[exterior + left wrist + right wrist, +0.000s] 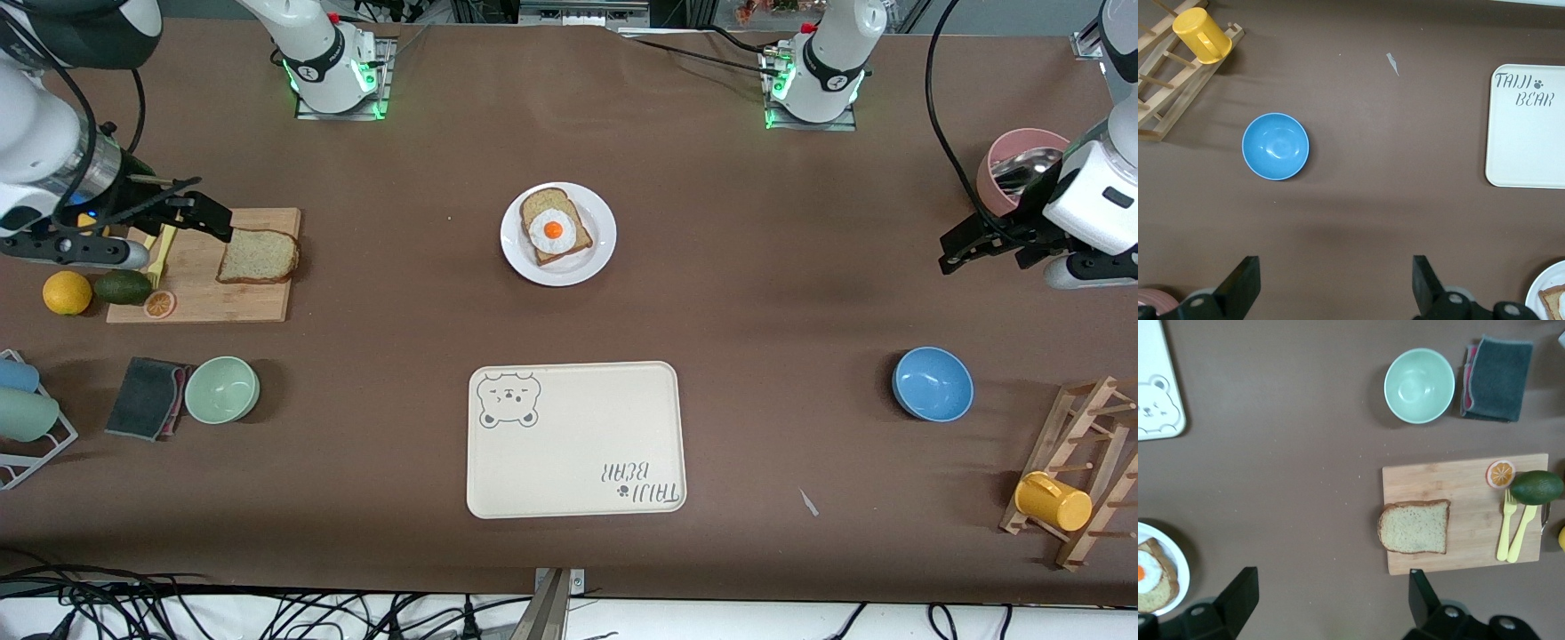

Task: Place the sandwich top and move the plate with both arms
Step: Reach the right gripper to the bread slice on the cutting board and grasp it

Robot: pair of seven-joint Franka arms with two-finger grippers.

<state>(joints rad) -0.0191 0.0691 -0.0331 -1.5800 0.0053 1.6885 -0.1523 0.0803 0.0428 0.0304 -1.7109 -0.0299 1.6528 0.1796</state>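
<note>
Pickup not begun — plain speckled light-brown bread slice (1414,526) lies on wooden cutting board (1465,513), just off the right gripper (1328,597) fingers, spread, empty. Left gripper (1337,287) waits, fingers spread, over bare table (1358,213). Next: lower, pinch slice, carry to round white plate (558,234) — egg-topped slice (555,226) there.

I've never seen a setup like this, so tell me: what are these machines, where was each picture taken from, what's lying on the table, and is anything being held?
These are two white robot arms at a brown table. One picture looks down from across the table; the other two come from cameras on the arms' wrists.

The right gripper hovers open over a wooden cutting board, holding nothing. On that board lies the sandwich top, a plain bread slice. The left gripper waits open above bare table at the other end, also empty.

Mid-table, the plate carries bread with a fried egg. Nearer the camera lies a cream tray.
</note>
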